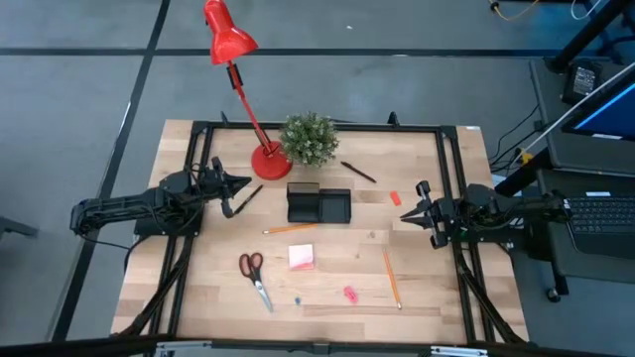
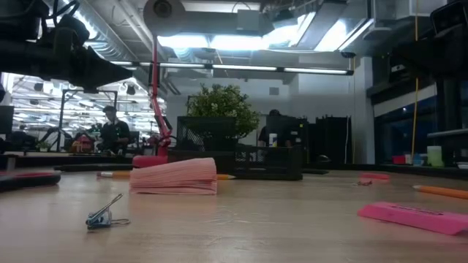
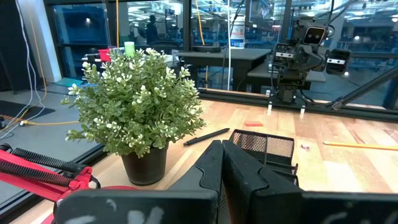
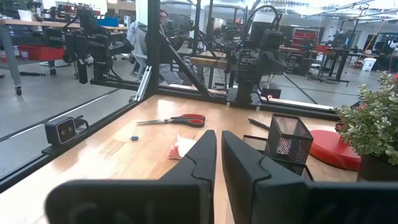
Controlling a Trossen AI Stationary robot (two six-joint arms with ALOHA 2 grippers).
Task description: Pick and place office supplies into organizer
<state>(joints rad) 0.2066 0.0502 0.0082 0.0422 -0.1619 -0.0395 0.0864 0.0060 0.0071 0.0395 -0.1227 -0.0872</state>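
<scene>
The black mesh organizer (image 1: 318, 204) stands mid-table, below the plant. Loose on the wood lie the red-handled scissors (image 1: 254, 278), the pink sticky pad (image 1: 302, 258), two orange pencils (image 1: 290, 228) (image 1: 392, 278), a black pen (image 1: 358, 171), small red bits (image 1: 394, 197) (image 1: 349, 294) and a tiny blue clip (image 1: 297, 297). My left gripper (image 1: 238, 185) hovers shut left of the organizer, next to another black pen (image 1: 248, 196). My right gripper (image 1: 405, 213) hovers shut to the organizer's right. The wrist views show each pair of fingers (image 3: 222, 163) (image 4: 219, 155) close together and holding nothing.
A red desk lamp with its round base (image 1: 270, 162) and a green potted plant (image 1: 310, 139) stand at the far edge behind the organizer. A black frame rail (image 1: 317, 126) borders the table. An orange pencil lies between organizer and sticky pad.
</scene>
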